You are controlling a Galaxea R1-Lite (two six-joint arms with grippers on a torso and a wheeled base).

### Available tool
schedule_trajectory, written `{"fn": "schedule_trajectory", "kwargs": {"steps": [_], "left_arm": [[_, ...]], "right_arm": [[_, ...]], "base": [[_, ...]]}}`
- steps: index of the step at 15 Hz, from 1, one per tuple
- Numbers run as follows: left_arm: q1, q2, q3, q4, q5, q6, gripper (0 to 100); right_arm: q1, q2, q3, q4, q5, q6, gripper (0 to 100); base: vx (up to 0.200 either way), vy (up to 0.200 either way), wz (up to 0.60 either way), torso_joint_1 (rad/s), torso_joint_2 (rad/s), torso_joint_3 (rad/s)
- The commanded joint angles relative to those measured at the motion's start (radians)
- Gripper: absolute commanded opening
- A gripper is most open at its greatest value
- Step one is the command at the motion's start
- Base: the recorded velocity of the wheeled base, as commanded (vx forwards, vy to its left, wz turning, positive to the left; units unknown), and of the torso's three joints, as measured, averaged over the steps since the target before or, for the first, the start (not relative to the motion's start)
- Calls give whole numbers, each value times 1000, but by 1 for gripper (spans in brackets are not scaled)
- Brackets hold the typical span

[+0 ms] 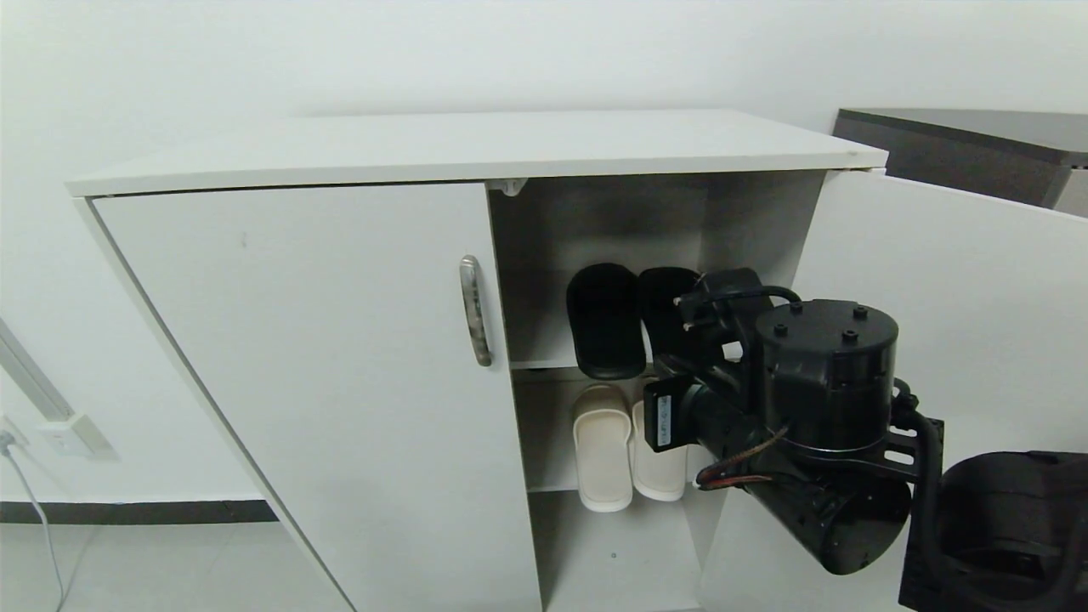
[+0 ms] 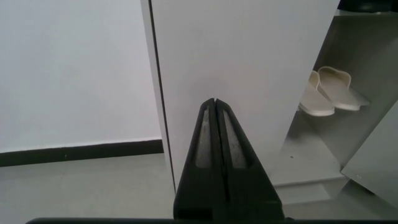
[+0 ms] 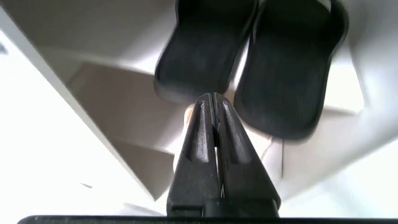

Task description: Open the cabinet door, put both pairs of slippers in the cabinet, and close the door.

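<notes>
While the cabinet (image 1: 476,149) had its right door (image 1: 960,280) wide open, the black slippers (image 1: 605,327) overhung the upper shelf above the cream slippers (image 1: 602,450). The right gripper (image 3: 213,98), pressed together and empty beside them, could knock them off on withdrawing. The left gripper (image 2: 215,102) was likewise pressed together.

We've got a smooth, matt white board cabinet (image 1: 476,149), a dull brushed-metal bar handle (image 1: 476,311) on its front, matt black rubbery slippers (image 1: 604,327) high inside it, smooth cream plastic-looking slippers (image 1: 602,448) lower inside.
</notes>
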Motion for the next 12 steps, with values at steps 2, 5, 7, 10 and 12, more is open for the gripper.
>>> {"fn": "schedule_trajectory", "kwargs": {"steps": [2, 5, 7, 10, 12], "left_arm": [[0, 0, 0, 0, 0, 0, 0], [0, 2, 0, 0, 0, 0, 0], [0, 0, 0, -2, 0, -2, 0], [0, 0, 0, 0, 0, -2, 0], [0, 0, 0, -2, 2, -2, 0]], "right_arm": [[3, 8, 6, -1, 4, 0, 0], [8, 14, 13, -1, 7, 0, 0], [9, 14, 16, -1, 7, 2, 0], [9, 14, 24, -1, 10, 2, 0], [9, 20, 26, -3, 10, 3, 0]], "base": [[-200, 0, 0, 0, 0, 0], [-200, 0, 0, 1, -1, -1], [-200, 0, 0, 7, 5, 5], [-200, 0, 0, 1, 5, 2], [-200, 0, 0, 2, 5, 0]]}}
